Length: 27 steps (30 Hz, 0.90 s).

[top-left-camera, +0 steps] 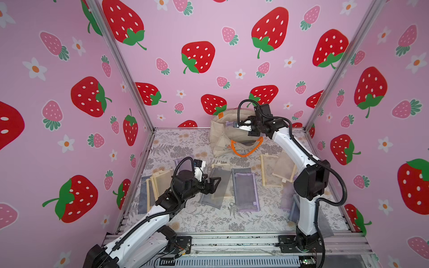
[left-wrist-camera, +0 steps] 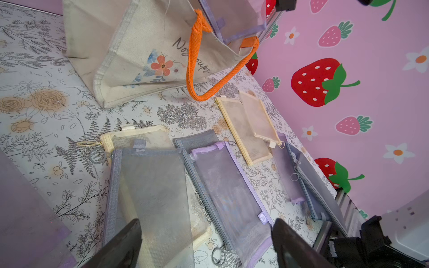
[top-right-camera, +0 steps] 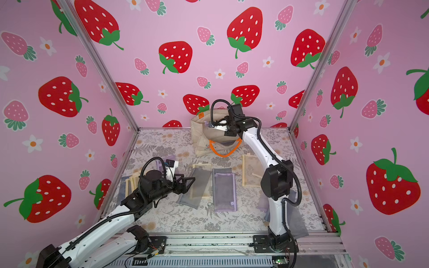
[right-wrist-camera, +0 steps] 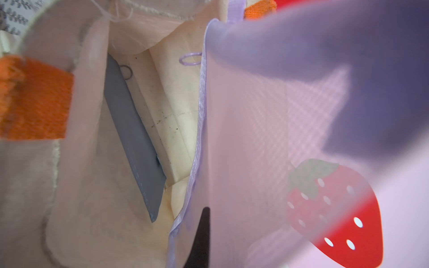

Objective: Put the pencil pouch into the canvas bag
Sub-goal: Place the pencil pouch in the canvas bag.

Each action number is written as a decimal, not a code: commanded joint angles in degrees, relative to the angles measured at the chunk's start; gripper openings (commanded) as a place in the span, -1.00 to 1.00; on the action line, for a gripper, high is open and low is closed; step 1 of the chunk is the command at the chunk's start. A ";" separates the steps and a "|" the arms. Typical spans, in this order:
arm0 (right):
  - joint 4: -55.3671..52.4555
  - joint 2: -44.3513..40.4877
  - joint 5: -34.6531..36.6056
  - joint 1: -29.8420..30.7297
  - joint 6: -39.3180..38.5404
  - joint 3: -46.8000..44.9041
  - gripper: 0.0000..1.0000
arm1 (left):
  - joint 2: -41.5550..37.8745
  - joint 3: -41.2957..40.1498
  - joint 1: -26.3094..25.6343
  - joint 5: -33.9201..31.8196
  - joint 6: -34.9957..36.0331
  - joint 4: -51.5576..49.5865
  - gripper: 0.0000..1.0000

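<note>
- The canvas bag (top-left-camera: 221, 139) sits at the back of the floral table (top-left-camera: 209, 220), mouth open. Through it, in the right wrist view, we see a grey pouch (right-wrist-camera: 134, 143) already lying inside.
- The lilac-trimmed mesh pencil pouch (right-wrist-camera: 243, 139) hangs at the bag's mouth. We cannot tell whether its free end is below the rim.
- We judge the pouch light, limp and sheer. It will sag and could snag the rim, and the bound edge looks like the surest hold.
- The right gripper (top-left-camera: 236, 124) is clenched on this pouch. The mesh drapes across the wrist camera, its lilac edge just beside the dark finger (right-wrist-camera: 202, 232).
- The left gripper (top-left-camera: 216, 182) hovers spread and empty over a grey mesh pouch (left-wrist-camera: 153, 185) on the table.
</note>
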 commanded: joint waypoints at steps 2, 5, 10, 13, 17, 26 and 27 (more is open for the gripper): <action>-1.20 4.45 4.46 0.88 -3.22 1.51 -1.00 | -1.39 -0.39 0.36 -0.64 0.69 1.66 0.78; -1.38 5.57 4.41 1.35 -3.32 1.68 -1.00 | -2.18 -0.38 0.35 -1.08 0.98 1.48 0.78; -1.74 5.83 2.51 2.81 -3.49 1.60 -0.87 | -2.60 -0.21 0.44 -2.18 1.08 0.90 0.78; -1.57 3.77 -3.17 3.22 0.40 1.42 -0.39 | -1.44 0.69 0.46 -2.74 1.22 -0.67 0.78; -0.79 0.55 -8.99 3.31 6.26 1.23 0.23 | 0.99 2.93 0.55 -2.93 1.41 -3.54 0.78; -4.10 -6.16 -6.52 3.48 22.78 2.35 0.45 | 2.03 3.85 1.04 -4.86 -0.33 -7.43 0.76; -5.06 -7.80 -5.30 3.56 27.21 1.83 0.47 | 2.50 4.24 1.31 -4.76 -0.38 -8.22 0.76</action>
